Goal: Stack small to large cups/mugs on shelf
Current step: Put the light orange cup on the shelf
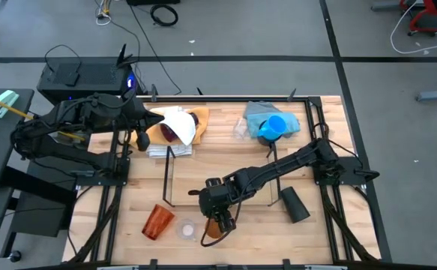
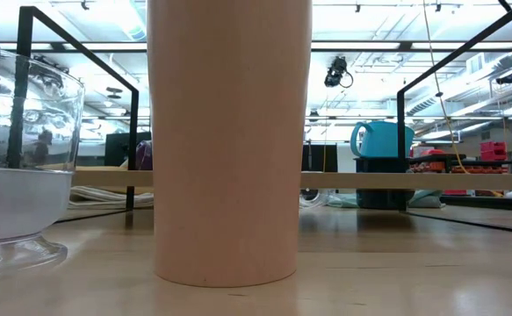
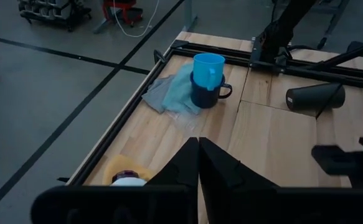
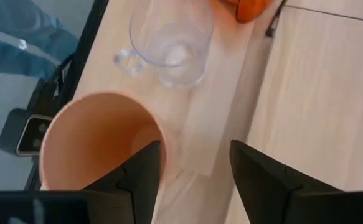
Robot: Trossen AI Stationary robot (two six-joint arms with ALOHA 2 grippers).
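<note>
Beside my right gripper (image 4: 193,180), jaws parted, stands the peach tumbler (image 4: 100,140) on the worktop, one finger inside its rim. Next I judge: close and lift toward the shelf (image 1: 169,176). Left jaws shut, waiting.

Pale smooth wooden tabletop (image 1: 330,225), clear glossy cup (image 4: 172,37), matt peach tumbler (image 2: 229,140), soft blue cloth (image 3: 169,93)

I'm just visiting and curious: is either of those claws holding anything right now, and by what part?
The left claw is shut on nothing. The right claw straddles the rim of the small orange cup, one finger inside; it does not grip it yet.
</note>
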